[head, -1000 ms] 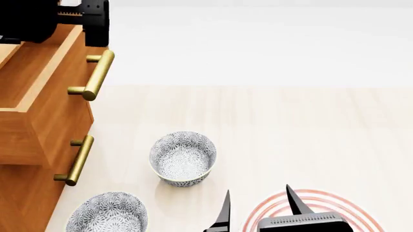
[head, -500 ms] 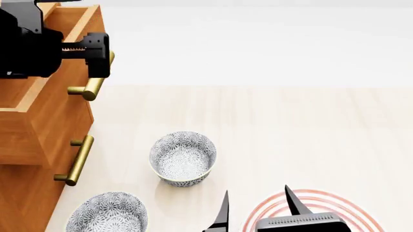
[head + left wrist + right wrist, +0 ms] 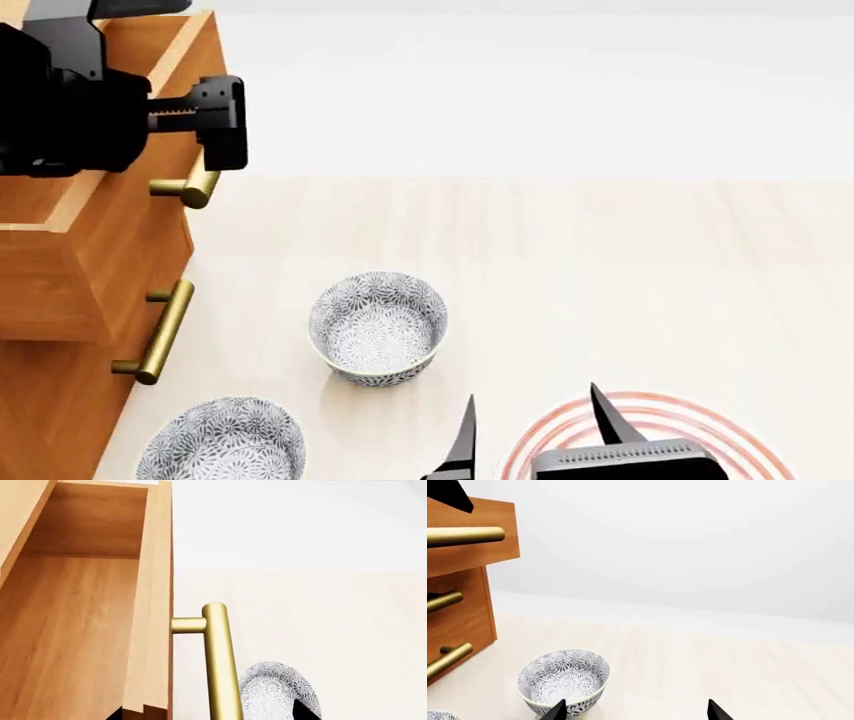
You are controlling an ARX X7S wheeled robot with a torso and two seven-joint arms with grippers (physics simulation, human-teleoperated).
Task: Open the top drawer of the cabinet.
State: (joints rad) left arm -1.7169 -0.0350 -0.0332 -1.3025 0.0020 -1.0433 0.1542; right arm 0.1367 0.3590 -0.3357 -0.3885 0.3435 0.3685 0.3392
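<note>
The orange-brown cabinet (image 3: 54,400) stands at the left of the head view. Its top drawer (image 3: 120,230) is pulled out, and the bare wooden inside shows in the left wrist view (image 3: 80,630). My left gripper (image 3: 174,120) hovers over the drawer's front and its brass handle (image 3: 187,187). In the left wrist view this gripper (image 3: 210,716) is open, with the fingertips either side of the drawer's front board and handle (image 3: 220,665), not closed on them. My right gripper (image 3: 534,430) is open and empty low over the table, and its wrist view (image 3: 635,712) shows the same.
The lower drawers keep their brass handles (image 3: 158,333) (image 3: 447,660). Two patterned bowls stand on the light wooden table, one in the middle (image 3: 379,325) (image 3: 564,680) and one near the cabinet (image 3: 223,440). A red-ringed plate (image 3: 747,440) lies under my right gripper.
My left gripper has moved from the drawer's far end toward me and slightly right, and now covers most of the top handle. The drawer has slid a little further out; the bowls and right gripper have not moved.
</note>
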